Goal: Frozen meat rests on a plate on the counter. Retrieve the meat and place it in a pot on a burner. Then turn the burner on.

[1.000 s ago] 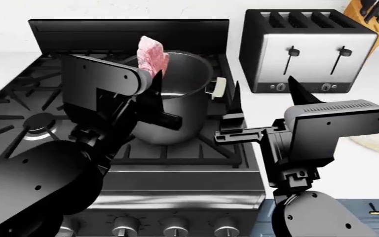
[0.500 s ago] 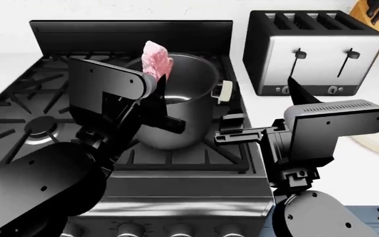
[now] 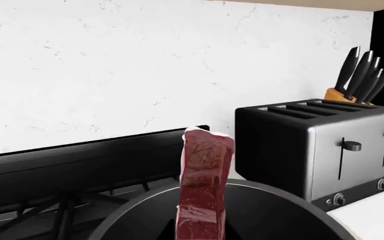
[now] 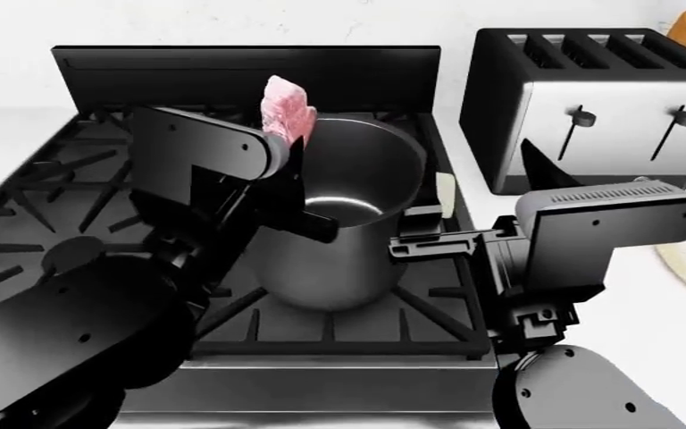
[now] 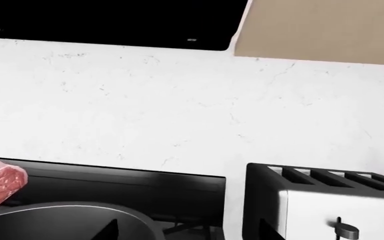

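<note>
1. The left gripper [image 4: 286, 152] pinches the frozen meat [image 4: 287, 107], holding it upright above the left part of the pot's rim.
2. The pot [image 4: 349, 223] stands on the stove grates [image 4: 432, 299] at the right side of the cooktop; its inside shows bare steel.
3. The right gripper [image 4: 421, 223] sits beside the pot's right wall; whether its fingers are spread cannot be told.
4. A toaster [image 4: 606, 112] stands on the counter [image 4: 677, 313] right of the stove, with a knife block [image 3: 349, 92] behind it.
</note>
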{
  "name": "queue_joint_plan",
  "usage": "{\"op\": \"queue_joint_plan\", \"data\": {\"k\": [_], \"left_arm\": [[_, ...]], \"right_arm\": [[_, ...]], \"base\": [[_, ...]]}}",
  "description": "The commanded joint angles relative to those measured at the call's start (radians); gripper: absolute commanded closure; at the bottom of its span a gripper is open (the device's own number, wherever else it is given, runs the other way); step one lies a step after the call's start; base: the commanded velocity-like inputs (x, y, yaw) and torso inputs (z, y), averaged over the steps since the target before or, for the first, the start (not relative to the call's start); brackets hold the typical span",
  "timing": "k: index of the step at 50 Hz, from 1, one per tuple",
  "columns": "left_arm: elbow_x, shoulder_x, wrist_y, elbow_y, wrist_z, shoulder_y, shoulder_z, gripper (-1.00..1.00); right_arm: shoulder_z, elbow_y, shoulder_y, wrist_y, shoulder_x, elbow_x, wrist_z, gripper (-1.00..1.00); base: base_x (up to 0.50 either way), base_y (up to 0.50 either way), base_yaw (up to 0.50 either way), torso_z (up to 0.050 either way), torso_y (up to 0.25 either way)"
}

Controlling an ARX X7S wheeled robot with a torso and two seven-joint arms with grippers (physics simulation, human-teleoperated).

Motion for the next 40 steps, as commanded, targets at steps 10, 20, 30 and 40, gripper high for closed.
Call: {"op": "queue_joint_plan", "data": {"k": [10, 20, 30, 40], "left_arm": [[-0.112, 0.040, -0.082, -0.085, -0.008, -0.102, -0.003, 1.00], [-0.190, 0.057, -0.171, -0.172, -0.055, -0.206, -0.018, 1.00], [-0.278, 0.065, -0.265, -0.250, -0.127, -0.305, -0.048, 1.00], [-0.323, 0.062, -0.325, -0.302, -0.167, -0.370, -0.045, 1.00]], "right_arm": [[0.001, -0.003, -0.007, -0.025, 0.001, -0.004, 0.007, -1.00], [0.004, -0.009, -0.008, -0.026, 0.004, 0.002, 0.011, -1.00], [0.000, -0.001, -0.008, -0.033, 0.004, 0.004, 0.009, -1.00], [-0.002, -0.006, -0.005, -0.031, 0.006, 0.007, 0.012, -1.00]], "base": [[0.00, 0.00, 0.00, 0.000, 0.000], [0.00, 0.00, 0.00, 0.000, 0.000], [0.00, 0.00, 0.00, 0.000, 0.001], [0.00, 0.00, 0.00, 0.000, 0.000]]}}
